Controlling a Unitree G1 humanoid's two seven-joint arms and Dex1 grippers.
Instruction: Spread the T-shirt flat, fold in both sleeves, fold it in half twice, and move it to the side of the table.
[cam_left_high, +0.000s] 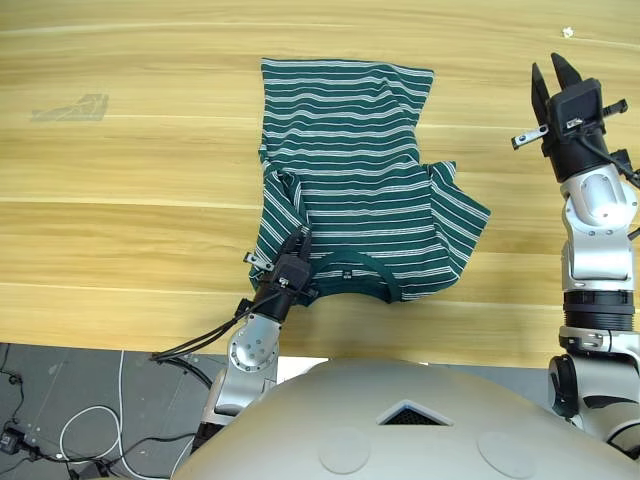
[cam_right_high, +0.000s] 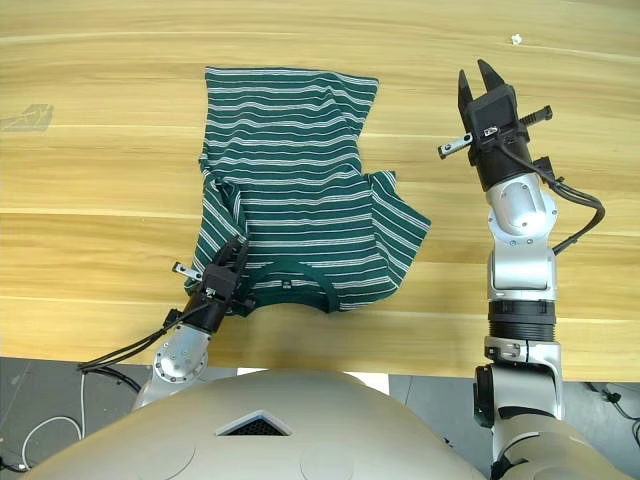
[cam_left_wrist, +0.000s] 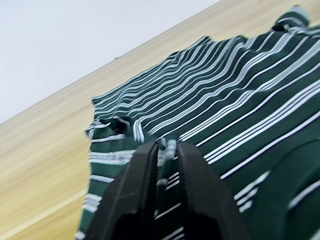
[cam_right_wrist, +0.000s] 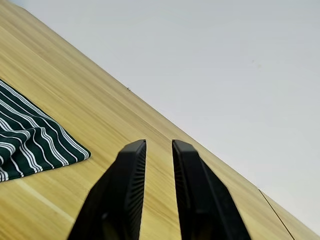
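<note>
A dark green T-shirt with white stripes lies on the wooden table, its collar toward the near edge. Its left sleeve is folded inward over the body, and the right sleeve still sticks out to the side. My left gripper sits at the shirt's near left shoulder, shut on a pinch of striped fabric. Off to the right of the shirt, my right gripper is held above bare wood, open, with nothing between its fingers. The shirt's hem corner shows beside it.
A small white scrap lies at the far right of the table. A faint grey mark is on the wood at the left. The table's near edge runs just below the collar, with cables on the floor beyond.
</note>
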